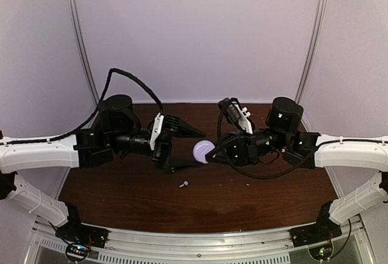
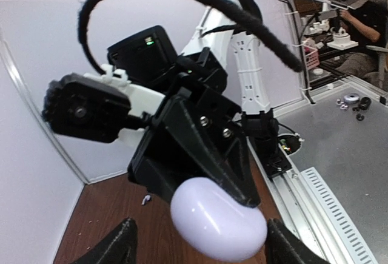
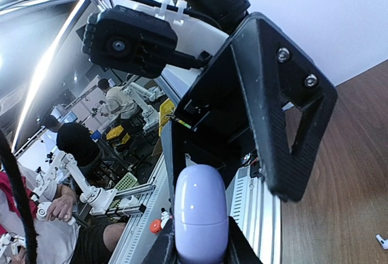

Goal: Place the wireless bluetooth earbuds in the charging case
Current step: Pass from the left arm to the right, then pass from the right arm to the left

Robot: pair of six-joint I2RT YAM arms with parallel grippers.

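One tiny white earbud point(image 1: 183, 184) lies on the brown table point(image 1: 121, 191) near the front, not in the case. Behind it the right gripper point(image 1: 210, 153) pinches the pale purple charging case point(image 1: 200, 150), which looks shut. The left gripper point(image 1: 200, 148) is spread wide around it without touching, so I think no bud is in yet.

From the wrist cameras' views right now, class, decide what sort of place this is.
Probably a robotics lab: seated people work at other white robot arms, and a grey metal workbench stands beside this rig.
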